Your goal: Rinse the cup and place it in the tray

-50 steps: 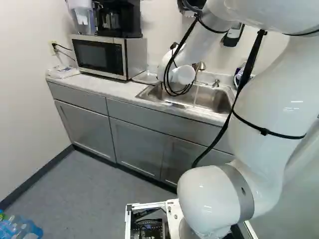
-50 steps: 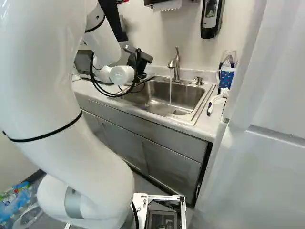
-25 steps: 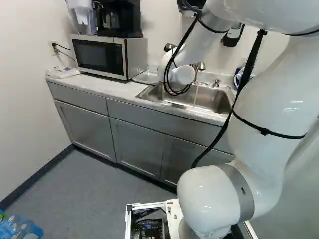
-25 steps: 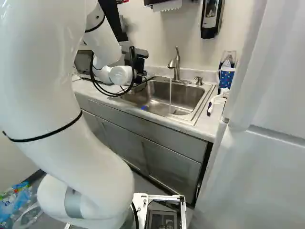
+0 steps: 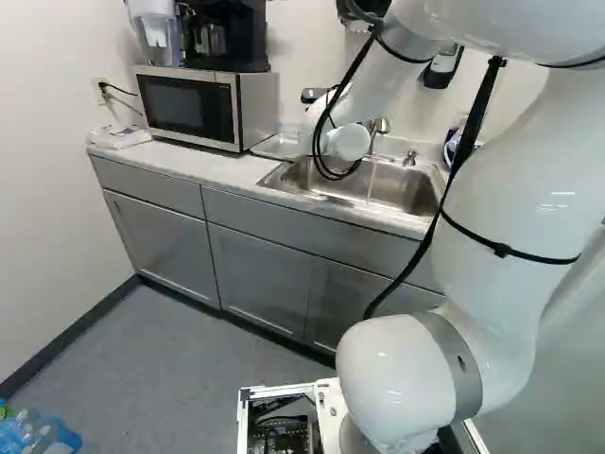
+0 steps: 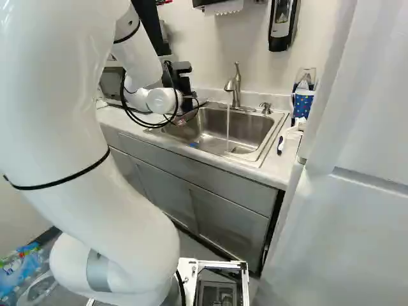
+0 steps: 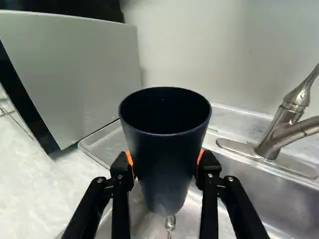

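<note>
In the right base view my gripper [image 6: 185,84] is at the sink's left end, partly behind the wrist, its fingertips hidden. The wrist view shows the gripper [image 7: 166,167] shut on a dark blue cup [image 7: 167,154], an orange pad on each side. The cup stands roughly upright, mouth up, with a water drop under its base. Below and beyond it, the clear tray [image 7: 107,142] lies between the microwave and the sink; in the left base view the tray [image 5: 276,145] is partly visible.
Water runs from the faucet [image 6: 234,89] into the sink [image 6: 245,131]. The microwave [image 5: 194,106] stands left of the tray. A small blue spot [image 6: 193,145] shows at the sink's front edge. A dotted blue holder [image 6: 302,105] and a brush [image 6: 282,144] are at the right.
The wrist end has rotated, bringing its black part from a slant to nearly upright in the right base view, while the rest of the arm barely shifted. The base has not moved.
</note>
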You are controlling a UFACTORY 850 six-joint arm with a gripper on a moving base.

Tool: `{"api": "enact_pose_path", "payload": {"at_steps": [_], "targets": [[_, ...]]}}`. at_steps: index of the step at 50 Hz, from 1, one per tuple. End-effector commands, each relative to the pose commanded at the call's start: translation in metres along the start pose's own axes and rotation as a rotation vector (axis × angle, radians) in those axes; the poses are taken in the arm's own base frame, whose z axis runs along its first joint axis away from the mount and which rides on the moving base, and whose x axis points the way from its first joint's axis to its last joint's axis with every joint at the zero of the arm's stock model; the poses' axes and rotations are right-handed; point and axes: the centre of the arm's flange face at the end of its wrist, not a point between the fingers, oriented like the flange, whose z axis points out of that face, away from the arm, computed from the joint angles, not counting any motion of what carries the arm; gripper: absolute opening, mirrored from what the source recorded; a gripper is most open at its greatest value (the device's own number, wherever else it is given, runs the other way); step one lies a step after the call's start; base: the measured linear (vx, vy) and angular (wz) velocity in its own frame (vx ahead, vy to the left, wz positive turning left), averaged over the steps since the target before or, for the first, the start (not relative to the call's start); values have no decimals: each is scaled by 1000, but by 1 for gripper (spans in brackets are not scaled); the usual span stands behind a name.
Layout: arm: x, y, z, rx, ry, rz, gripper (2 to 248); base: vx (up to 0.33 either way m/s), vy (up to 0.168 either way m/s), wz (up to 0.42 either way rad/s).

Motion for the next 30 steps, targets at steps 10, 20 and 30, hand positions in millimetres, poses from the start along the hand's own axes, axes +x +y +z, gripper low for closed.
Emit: {"api": "enact_pose_path", "payload": {"at_steps": [10, 20, 30], "targets": [[2, -1, 9, 2, 2, -1, 126, 0, 0, 0], [6, -3, 28, 5, 15, -1, 126, 0, 0, 0], [10, -9, 48, 15, 20, -3, 126, 0, 0, 0]]}}
